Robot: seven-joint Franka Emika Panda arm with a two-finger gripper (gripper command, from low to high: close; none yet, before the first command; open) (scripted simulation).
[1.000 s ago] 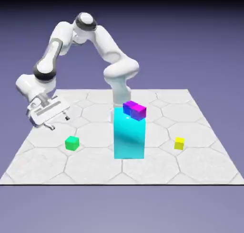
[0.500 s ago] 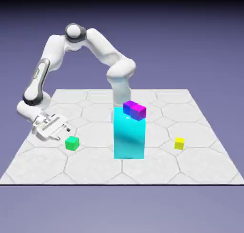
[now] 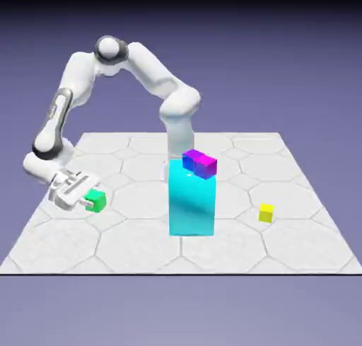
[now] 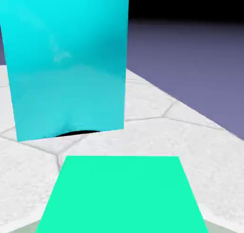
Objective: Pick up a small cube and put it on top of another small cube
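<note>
Green cube [image 3: 97,200]: the piece I'm moving, sitting in my gripper [image 3: 90,202] near the exterior view's left edge of the table [image 3: 233,256]; it fills the bottom of the hand view [image 4: 121,194] and hides the fingertips.
Cyan block [image 3: 191,204]: tall, mid-table, with a magenta and purple piece [image 3: 200,163] on top; it stands right in my hand view [image 4: 66,60], so I must steer round it.
Gripper: clamped together on the green cube's opposite sides; it seems just clear of the table, though I can't be sure from this angle.
Handling: I judge the green cube rigid, light and smooth-faced; flat parallel sides suit a centred pinch.
Yellow cube [image 3: 266,212]: small, at the exterior view's right, well apart; likely my landing spot.
</note>
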